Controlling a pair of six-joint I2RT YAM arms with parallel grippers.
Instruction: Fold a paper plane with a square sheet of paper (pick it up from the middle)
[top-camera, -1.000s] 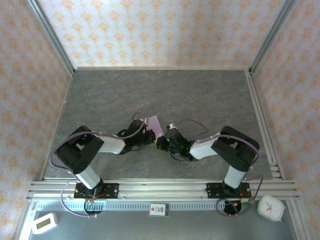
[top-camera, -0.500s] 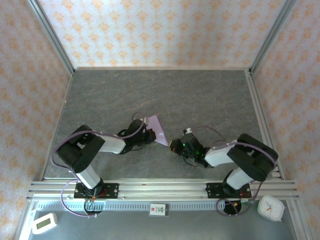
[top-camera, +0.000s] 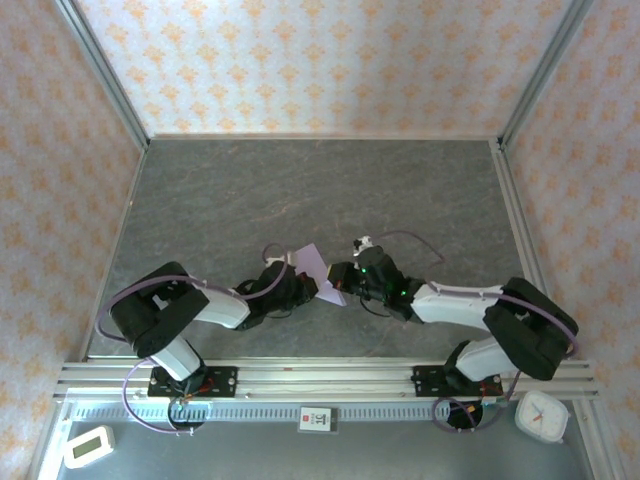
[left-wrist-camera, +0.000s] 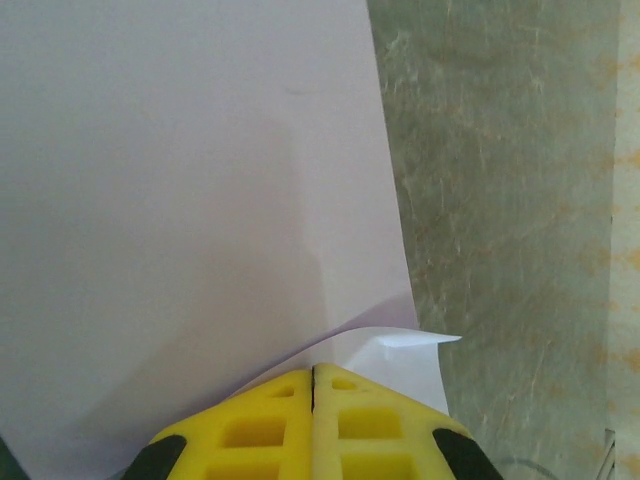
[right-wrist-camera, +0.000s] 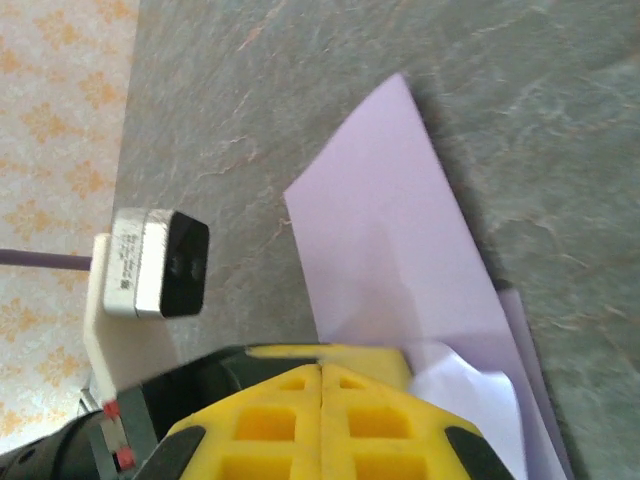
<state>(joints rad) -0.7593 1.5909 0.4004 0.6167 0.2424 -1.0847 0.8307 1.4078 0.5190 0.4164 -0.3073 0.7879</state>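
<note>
The square sheet of paper (top-camera: 318, 262) is pale lilac, folded, and lies on the grey table between the two grippers. In the left wrist view the paper (left-wrist-camera: 200, 180) spreads away from my left gripper (left-wrist-camera: 314, 370), which is shut on its near edge; a pale corner curls up just right of the tips. From above, the left gripper (top-camera: 303, 285) sits at the sheet's left side and the right gripper (top-camera: 343, 278) at its lower right. My right gripper (right-wrist-camera: 322, 368) is shut, its tips just in front of the left gripper's yellow finger (right-wrist-camera: 330, 352), with the paper (right-wrist-camera: 390, 240) beyond.
The left wrist's white camera block (right-wrist-camera: 150, 262) hangs close to the right gripper. An aluminium rail (top-camera: 320, 378) runs along the near edge. A white timer (top-camera: 88, 446) and a small clock (top-camera: 541, 416) sit below it. Patterned walls enclose the table (top-camera: 320, 190).
The right gripper drew back to the right of the paper, then came in again to its lower right edge. The left gripper slid slightly nearer with the paper, which looks narrower.
</note>
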